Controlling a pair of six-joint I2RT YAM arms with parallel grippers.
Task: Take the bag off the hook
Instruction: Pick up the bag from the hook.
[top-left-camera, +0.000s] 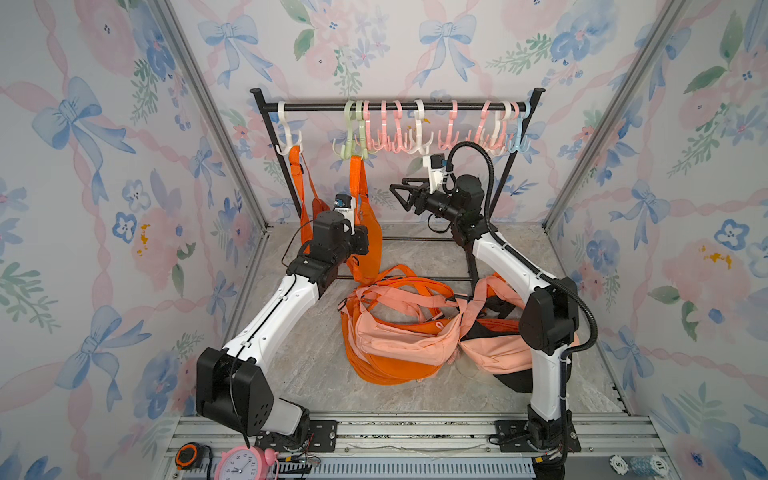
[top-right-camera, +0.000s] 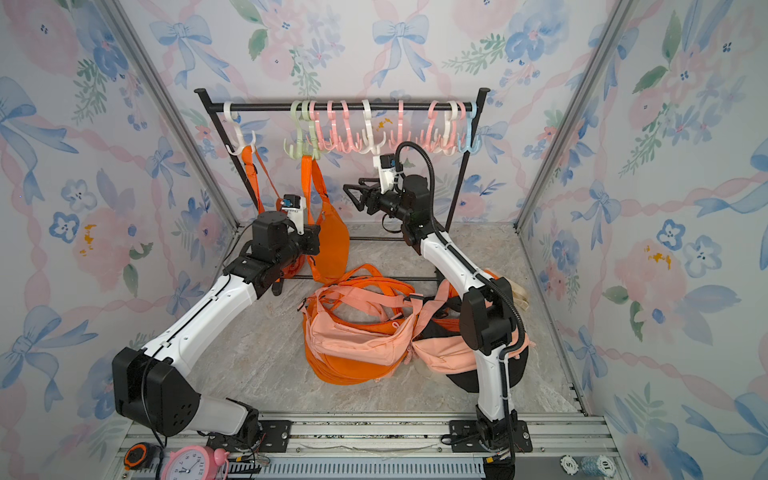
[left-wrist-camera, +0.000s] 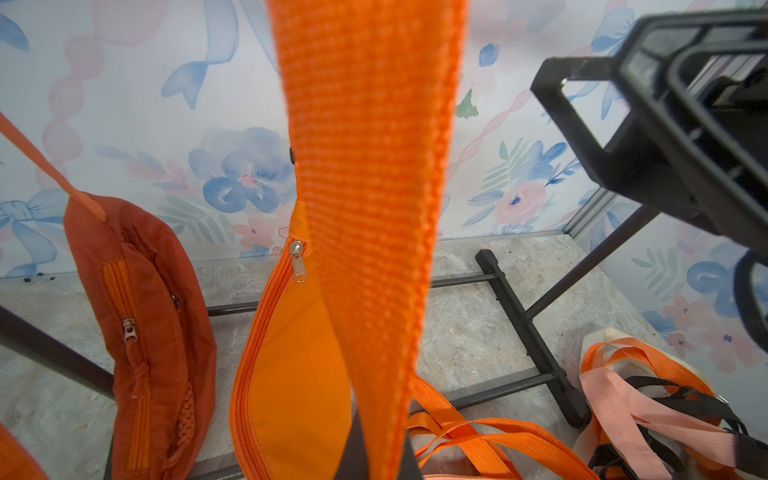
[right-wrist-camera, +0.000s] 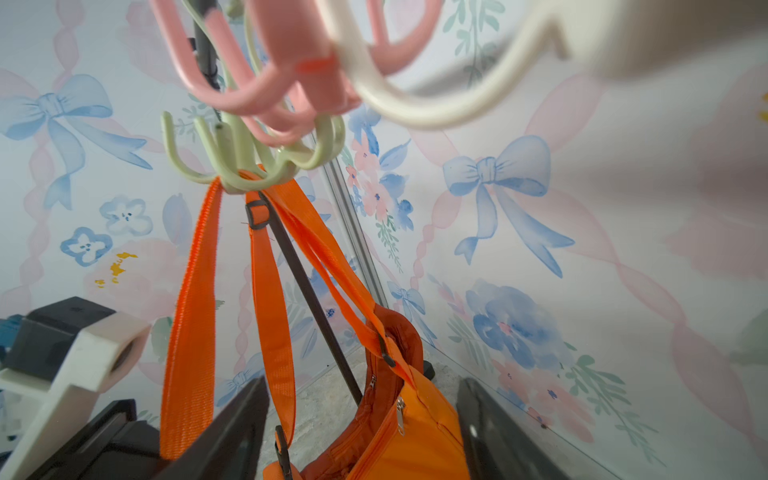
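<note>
- The bright orange bag (top-left-camera: 372, 244) is not yet taken off. It hangs from a pale green hook (top-left-camera: 352, 143) on the black rail (top-left-camera: 324, 107) of the rack, at about 11 o'clock from the middle of the floor in both top views.
- Its orange strap (top-left-camera: 357, 175) goes up from the bag to the hook at 12 o'clock. In the right wrist view the strap lies looped over the prongs of this green hook.
- The left gripper (left-wrist-camera: 380, 460) is clenched on this strap. In the left wrist view the strap runs down the middle and ends between the two dark fingers. In the top views the wrist hides the claw itself.
- The right gripper (top-left-camera: 400, 197) is released: its jaws stand apart and grasp nothing. It is at 3 o'clock of the strap, near it but not touching, and it points toward 9 o'clock, under the row of pink and white hooks.
- A darker orange bag (top-left-camera: 318, 206) hangs at 9 o'clock of the bright one, apart from it, on a white hook (top-left-camera: 286, 139).
- A pile of peach and orange bags (top-left-camera: 399, 345) lies on the floor at 5 o'clock of the hanging bag. The right arm passes over the right part of the pile.
- A pink alarm clock (top-left-camera: 241, 467) stands at the front edge, at 7 o'clock of the pile.
</note>
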